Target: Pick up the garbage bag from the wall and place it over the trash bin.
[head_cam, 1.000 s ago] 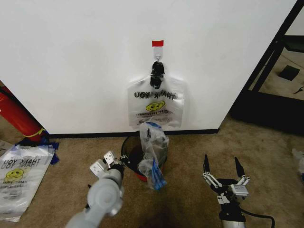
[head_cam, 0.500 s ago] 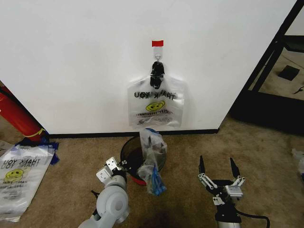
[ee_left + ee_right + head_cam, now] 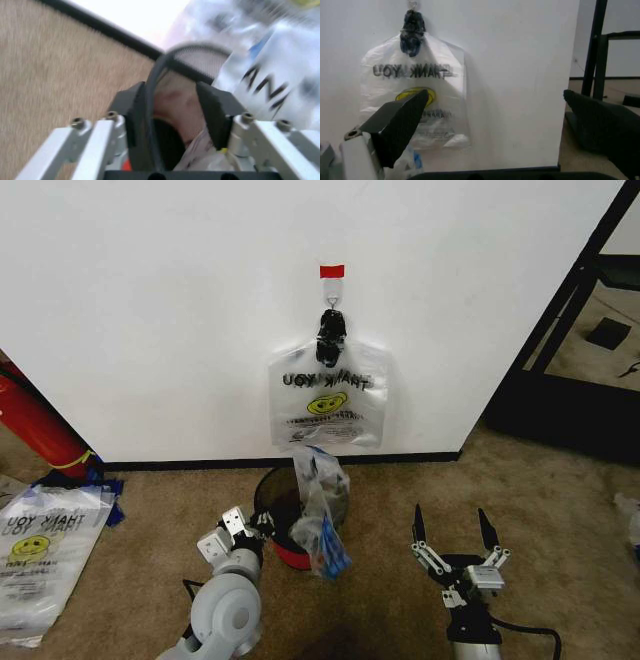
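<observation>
1. The garbage bag (image 3: 322, 510) you were handling stood crumpled in the trash bin (image 3: 272, 502), part inside the mouth and part spilling over the rim nearest you, its long axis roughly upright with a blue-tinted tail hanging down the bin's outside.
2. Your left gripper (image 3: 250, 528) sat at the bin's left rim; in the left wrist view its fingers (image 3: 212, 108) straddled the dark rim with the jaws partly open, plastic lying between them.
3. Your right gripper (image 3: 451, 531) hovered over the carpet (image 3: 560, 520) to the right of the bin, jaws spread wide and holding nothing.
4. Another bag (image 3: 328, 392) hung flat on the wall (image 3: 150, 300) from the hook clip (image 3: 331, 335), below the red tape strip (image 3: 331, 271), handles up, directly above the bin.
</observation>
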Controlling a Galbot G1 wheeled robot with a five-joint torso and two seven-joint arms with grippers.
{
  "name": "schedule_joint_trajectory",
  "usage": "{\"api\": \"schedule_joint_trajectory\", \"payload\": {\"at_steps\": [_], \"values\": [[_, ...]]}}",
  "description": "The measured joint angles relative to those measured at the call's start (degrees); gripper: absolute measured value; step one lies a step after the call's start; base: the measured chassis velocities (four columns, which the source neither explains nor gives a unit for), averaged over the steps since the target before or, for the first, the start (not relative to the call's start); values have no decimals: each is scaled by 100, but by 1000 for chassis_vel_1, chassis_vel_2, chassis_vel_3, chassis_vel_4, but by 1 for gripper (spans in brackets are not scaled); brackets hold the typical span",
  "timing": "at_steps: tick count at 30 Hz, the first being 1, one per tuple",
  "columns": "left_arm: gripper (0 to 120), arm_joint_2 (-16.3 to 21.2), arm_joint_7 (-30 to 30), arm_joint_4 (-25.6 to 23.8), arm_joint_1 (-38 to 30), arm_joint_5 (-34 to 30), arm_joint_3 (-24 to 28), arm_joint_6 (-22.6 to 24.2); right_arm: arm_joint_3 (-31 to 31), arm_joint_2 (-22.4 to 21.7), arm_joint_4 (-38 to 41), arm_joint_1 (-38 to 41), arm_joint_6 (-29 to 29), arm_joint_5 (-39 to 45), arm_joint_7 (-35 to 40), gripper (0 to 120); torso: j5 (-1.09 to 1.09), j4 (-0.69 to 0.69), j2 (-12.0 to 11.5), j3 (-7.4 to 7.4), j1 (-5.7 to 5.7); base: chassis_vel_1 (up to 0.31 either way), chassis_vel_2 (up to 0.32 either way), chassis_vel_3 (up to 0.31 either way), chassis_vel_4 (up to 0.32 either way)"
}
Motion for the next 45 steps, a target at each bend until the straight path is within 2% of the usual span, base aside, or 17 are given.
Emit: {"api": "schedule_joint_trajectory", "payload": {"at_steps": [3,8,10,14,16,19,21,24,25,27,28,30,32,35,38,42,45], "values": [[52,69,88,-129,47,100,-54,-14,-15,-41,84,11,-145,11,70,100,-1,0,0,0,0,0,0,0,0],[77,562,729,-793,442,963,-318,-212,-180,-316,479,104,-1192,-103,634,100,1,2,0,0,0,0,0,0,0],[81,696,838,-903,493,1148,-328,-244,-197,-416,542,133,-1422,-104,684,100,0,4,0,0,0,0,0,0,0],[96,1136,977,-1072,327,1306,-68,-180,-181,-716,688,233,-2002,119,783,100,-2,-4,0,0,0,0,0,0,0],[99,1405,1001,-1222,216,1349,158,22,-130,-957,620,481,-2291,308,744,100,0,1,0,0,0,0,0,0,0],[100,1573,950,-1332,95,1346,319,187,-137,-1087,476,674,-2417,403,713,100,0,2,0,0,0,0,0,0,0],[100,1824,840,-1434,-245,1266,668,477,-219,-1181,281,1004,-2633,682,718,100,2,4,0,0,0,0,0,0,0],[100,2110,683,-1393,-1259,950,1273,915,-321,-1119,163,1282,-2848,1017,757,100,-2,1,0,0,1,0,0,0,0],[100,2110,683,-1393,-1259,950,1273,915,-321,-1119,163,1282,-2848,1017,757,100,-2,1,0,0,1,0,0,0,0],[100,2205,561,-1254,-2035,602,1616,1146,-325,-1021,-18,1369,-2823,1006,758,100,1,-4,-1,1,1,0,0,0,0],[100,2210,544,-1231,-2129,553,1652,1170,-325,-1006,-44,1373,-2810,996,758,100,1,-3,-1,1,1,0,0,0,0],[100,2206,325,-1002,-2790,107,1990,1365,-311,-925,-154,1355,-2724,922,756,100,1,1,-1,1,1,0,0,0,0],[100,2188,261,-925,-2953,-10,2134,1422,-298,-908,-184,1346,-2690,894,756,100,0,1,-1,1,1,0,0,0,0],[100,2101,114,-657,-3388,-192,2643,1572,-269,-877,-275,1340,-2626,849,755,100,2,0,-1,1,1,0,0,0,0],[97,1975,20,-436,-3671,-208,3086,1689,-265,-855,-335,1347,-2593,817,755,100,0,1,-1,0,1,0,0,0,0],[95,1892,-16,-232,-3809,-78,3276,1779,-277,-816,-336,1342,-2573,823,755,100,0,1,-1,0,1,0,0,0,0],[81,1846,-126,80,-3864,128,3359,1873,-332,-732,-213,1279,-2520,825,744,100,0,1,-1,0,0,0,0,0,0]]}}
